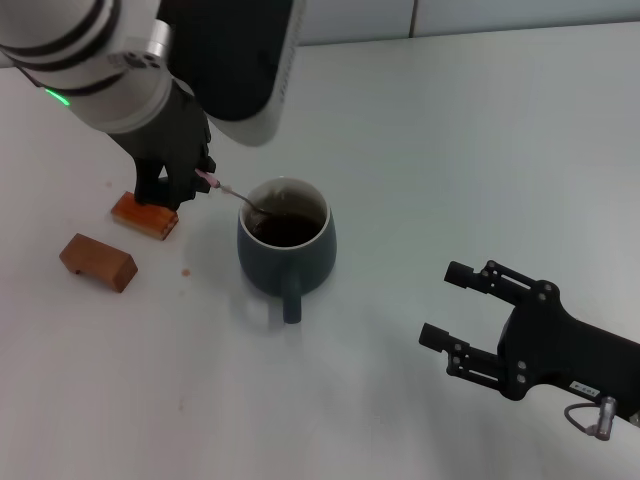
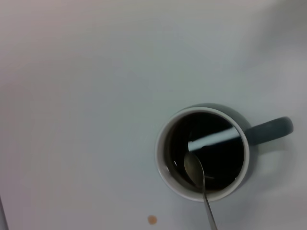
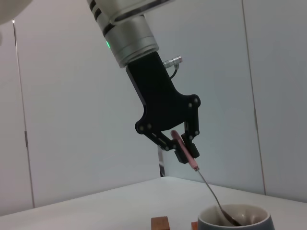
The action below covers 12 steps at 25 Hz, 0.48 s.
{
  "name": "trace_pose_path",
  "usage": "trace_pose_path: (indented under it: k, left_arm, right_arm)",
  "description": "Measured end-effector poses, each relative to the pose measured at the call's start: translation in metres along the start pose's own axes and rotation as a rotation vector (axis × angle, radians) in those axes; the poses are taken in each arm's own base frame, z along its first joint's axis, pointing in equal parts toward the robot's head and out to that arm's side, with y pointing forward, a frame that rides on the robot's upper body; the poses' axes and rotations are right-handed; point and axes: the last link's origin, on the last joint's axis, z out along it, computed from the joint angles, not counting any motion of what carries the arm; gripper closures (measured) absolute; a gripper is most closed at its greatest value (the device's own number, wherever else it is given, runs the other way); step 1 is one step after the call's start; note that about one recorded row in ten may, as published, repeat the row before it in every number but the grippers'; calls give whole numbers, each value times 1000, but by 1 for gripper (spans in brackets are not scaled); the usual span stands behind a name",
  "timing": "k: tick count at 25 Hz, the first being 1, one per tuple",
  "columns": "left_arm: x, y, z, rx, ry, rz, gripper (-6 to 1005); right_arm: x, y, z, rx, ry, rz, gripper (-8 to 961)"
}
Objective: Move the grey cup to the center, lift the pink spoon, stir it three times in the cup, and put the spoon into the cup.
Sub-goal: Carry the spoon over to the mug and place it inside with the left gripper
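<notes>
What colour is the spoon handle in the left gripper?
Pale pink, on the spoon held by the left gripper; clearest in the right wrist view.

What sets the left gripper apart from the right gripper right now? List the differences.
The left gripper is shut on the pink spoon, whose bowl dips into the grey cup; the right gripper is open and holds nothing. The left gripper hangs beside the cup near the brown blocks; the right gripper sits apart from the cup, on its other side. Both are black.

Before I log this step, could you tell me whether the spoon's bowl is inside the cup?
Yes, the left gripper holds the spoon with its bowl dipped inside the cup.
</notes>
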Motion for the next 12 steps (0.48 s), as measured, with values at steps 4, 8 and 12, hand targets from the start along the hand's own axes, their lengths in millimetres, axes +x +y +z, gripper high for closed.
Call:
trace_pose_path:
  k: [4,8,12]
  left_arm:
    - [7,0,5,-2,-40,33,875]
    - [16,-1,11,19,-71,74,875]
    - [24,0,14,22,-76,102,875]
  right_arm:
    - [0,0,0,-2,0,1,195]
    - [0,0,0,-3,-1,1,195]
    - [0,0,0,-4,-1,1,195]
